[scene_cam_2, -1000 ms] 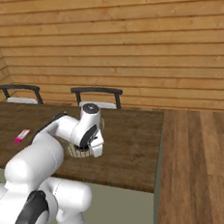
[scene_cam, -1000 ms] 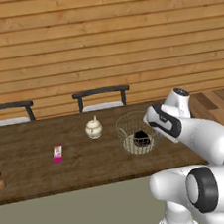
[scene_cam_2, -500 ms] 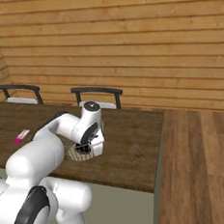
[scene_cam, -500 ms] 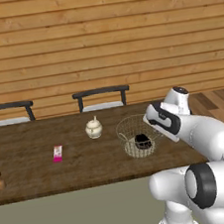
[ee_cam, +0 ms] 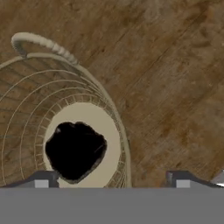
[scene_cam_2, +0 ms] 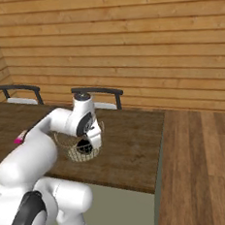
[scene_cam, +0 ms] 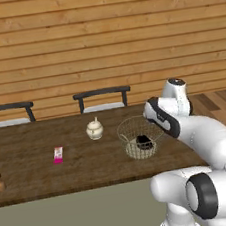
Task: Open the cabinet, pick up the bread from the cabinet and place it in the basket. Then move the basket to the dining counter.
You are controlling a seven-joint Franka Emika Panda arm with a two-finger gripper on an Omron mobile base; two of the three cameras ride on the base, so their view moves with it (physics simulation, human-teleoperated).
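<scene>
1. Tan wire-mesh basket (scene_cam: 140,138), round and bowl-shaped with a pale base, sits at the centre right of the left base view, resting on the long dark-brown wood-plank tabletop (scene_cam: 52,176) that serves as the dining counter.
2. Inside it, on the pale base, lies the bread (ee_cam: 75,150), a small, nearly black lump at the lower left of the hand view.
3. The claw (ee_cam: 111,178) hovers over the basket's right-hand rim in the hand view, its two dark tips spread wide apart, one on each side of the wire wall, clamped on nothing.
4. By my judgement the step in hand is approaching to grasp the basket: the basket looks unmoved and the task still early.
5. To do it well, lower straight down over the rim, so neither tip catches the thin mesh and tips the basket or drags it.
6. A small white lidded pot (scene_cam: 94,129) stands to the basket's left and a pink packet (scene_cam: 58,154) further left; both are well apart from the claw's path.
</scene>
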